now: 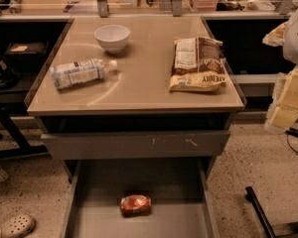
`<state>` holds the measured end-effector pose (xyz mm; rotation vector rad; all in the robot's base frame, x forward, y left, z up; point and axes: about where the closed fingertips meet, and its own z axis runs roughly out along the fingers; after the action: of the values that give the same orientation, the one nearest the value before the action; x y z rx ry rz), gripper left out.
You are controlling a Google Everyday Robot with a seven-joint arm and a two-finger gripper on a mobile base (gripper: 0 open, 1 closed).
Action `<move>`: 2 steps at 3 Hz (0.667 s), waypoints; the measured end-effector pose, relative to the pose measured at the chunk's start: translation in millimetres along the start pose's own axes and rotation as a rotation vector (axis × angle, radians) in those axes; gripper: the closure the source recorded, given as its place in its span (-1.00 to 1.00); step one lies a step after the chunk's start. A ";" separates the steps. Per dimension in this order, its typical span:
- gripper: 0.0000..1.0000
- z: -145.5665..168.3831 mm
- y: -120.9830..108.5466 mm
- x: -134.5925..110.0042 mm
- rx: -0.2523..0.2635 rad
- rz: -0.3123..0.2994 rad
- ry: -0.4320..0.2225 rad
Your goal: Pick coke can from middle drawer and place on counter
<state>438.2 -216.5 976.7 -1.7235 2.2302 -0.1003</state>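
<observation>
1. End effector point(288, 100): pale, blocky, at the edge of the view beside the cabinet. Whether it is apart or together cannot be told. It is nowhere near the can, so the pick is judged not yet begun.
2. Coke can point(135, 205): small, red-orange, mottled with pale markings. It lies on its side, well below the end effector and well apart from it. A grasp across the body looks likely.
3. Middle drawer point(102, 217): grey, shallow, pulled out below the end effector. This exposes the can from above.
4. Worktop point(144, 83): glossy tan, below the end effector. The bare centre between bottle point(82, 72), bowl point(112, 36) and snack bags point(197, 63) suits placement.
</observation>
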 end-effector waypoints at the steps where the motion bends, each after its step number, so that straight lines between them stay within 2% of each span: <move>1: -1.00 2.5 2.4 -1.1 0.009 -0.001 -0.003; 2: -1.00 10.9 30.3 -18.7 0.026 -0.002 -0.049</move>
<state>417.4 -189.0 962.8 -1.6964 2.1831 -0.0867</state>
